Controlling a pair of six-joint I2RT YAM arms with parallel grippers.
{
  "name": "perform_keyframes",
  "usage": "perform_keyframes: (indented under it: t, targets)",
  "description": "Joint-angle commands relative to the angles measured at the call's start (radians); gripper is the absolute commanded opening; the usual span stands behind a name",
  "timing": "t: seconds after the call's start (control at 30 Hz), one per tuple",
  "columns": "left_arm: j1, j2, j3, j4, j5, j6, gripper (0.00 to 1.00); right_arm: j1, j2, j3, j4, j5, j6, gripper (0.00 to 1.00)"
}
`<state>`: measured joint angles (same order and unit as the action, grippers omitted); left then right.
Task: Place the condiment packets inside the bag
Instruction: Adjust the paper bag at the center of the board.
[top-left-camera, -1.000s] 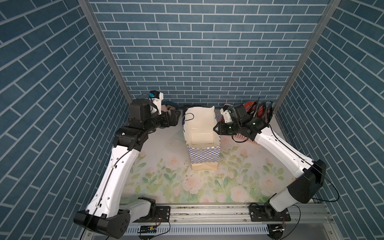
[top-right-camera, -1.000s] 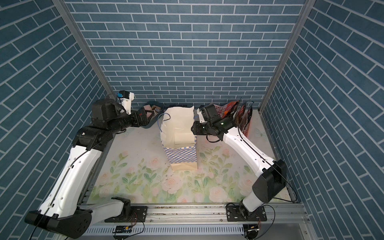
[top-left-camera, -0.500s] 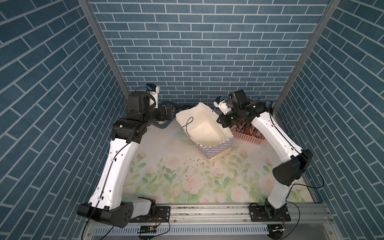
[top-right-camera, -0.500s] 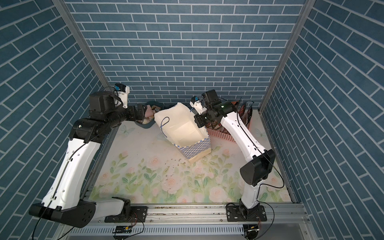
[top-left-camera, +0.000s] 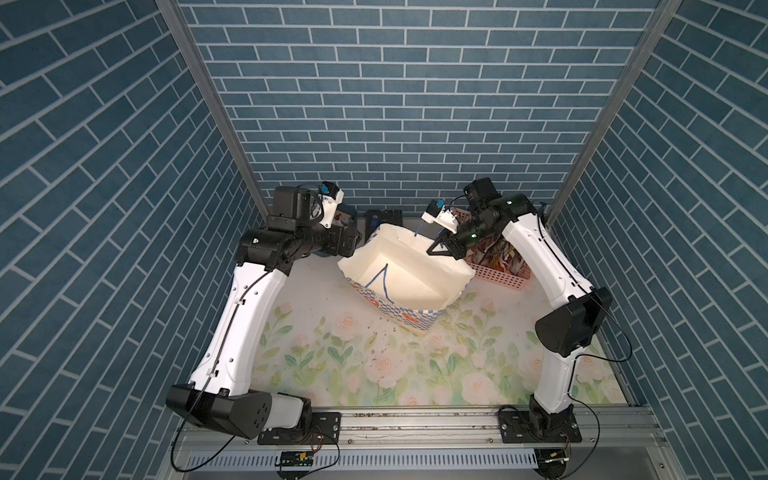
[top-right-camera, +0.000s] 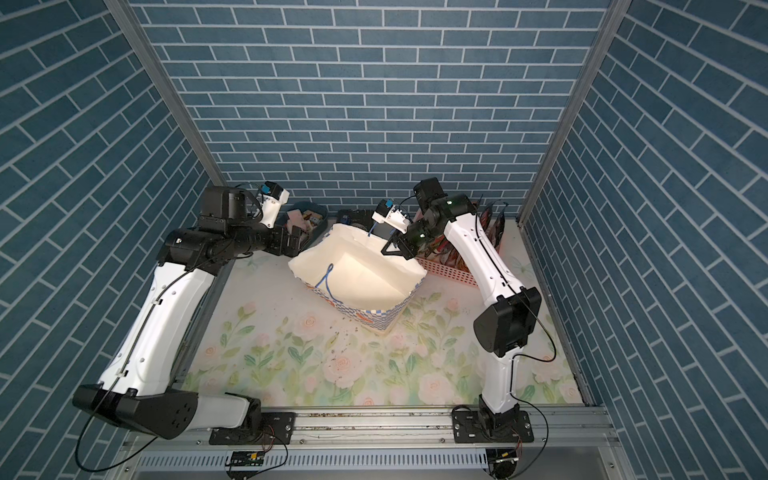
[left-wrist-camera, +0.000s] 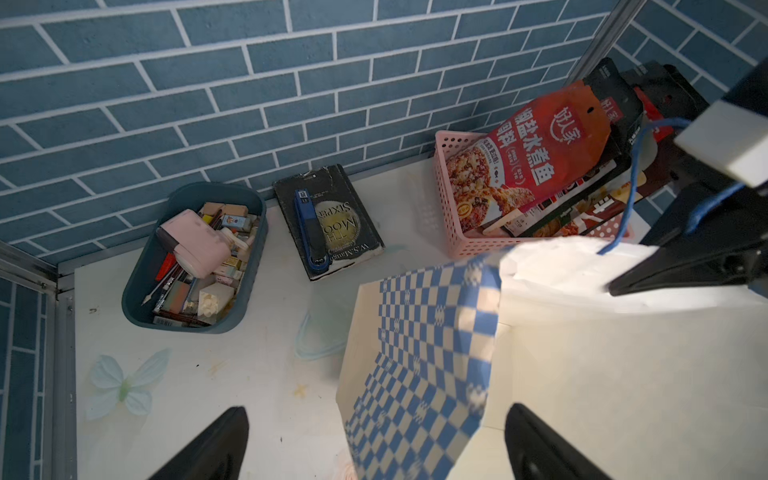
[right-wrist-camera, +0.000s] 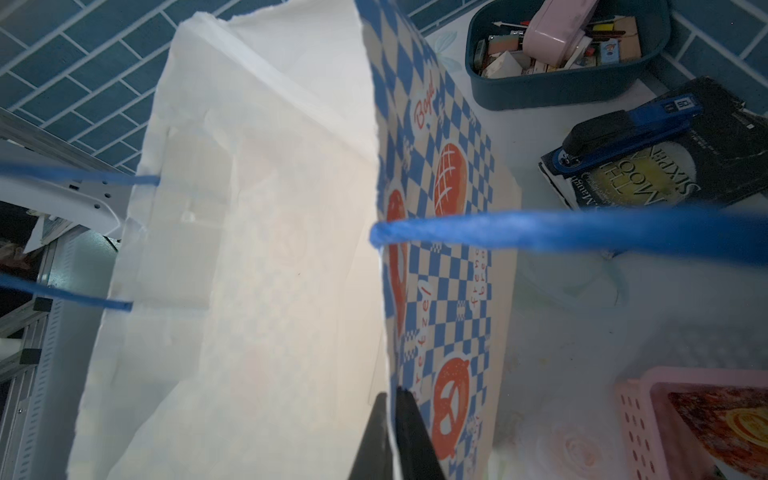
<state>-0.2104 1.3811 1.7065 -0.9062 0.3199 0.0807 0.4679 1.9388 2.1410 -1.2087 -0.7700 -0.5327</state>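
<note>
Right gripper (top-left-camera: 436, 249) clenched on the far rim of the bag (top-left-camera: 415, 270), which stands tilted, mouth gaping, in the middle of the worktop (top-left-camera: 374, 357). Left gripper (left-wrist-camera: 376, 411) released, jaws wide, at the bag's left side (contact cannot be told). Condiment packets (left-wrist-camera: 540, 166) stand in the pink basket (left-wrist-camera: 446, 208), far right.

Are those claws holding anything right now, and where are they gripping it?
The right gripper pinches the bag by its top rim. The left gripper is open and holds nothing.
</note>
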Motion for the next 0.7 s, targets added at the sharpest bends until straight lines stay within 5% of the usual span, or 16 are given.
perform_keyframes:
  t: [0.0, 0.1, 0.43, 0.67]
  targets:
    - [0.003, 0.011, -0.025, -0.027, 0.072, 0.063, 1.0, 0.0, 0.018, 0.009, -0.043, -0.068, -0.052, 0.19]
    - [0.003, 0.023, -0.029, -0.016, 0.139, 0.055, 1.0, 0.0, 0.034, 0.01, -0.01, -0.028, -0.019, 0.36]
    - [-0.023, 0.051, -0.04, -0.043, 0.185, -0.025, 0.94, 0.015, -0.016, 0.011, 0.112, 0.135, 0.152, 0.66]
    - [-0.146, 0.091, -0.034, -0.105, -0.026, -0.073, 0.89, 0.013, -0.364, -0.343, 0.396, 0.276, 0.314, 0.96]
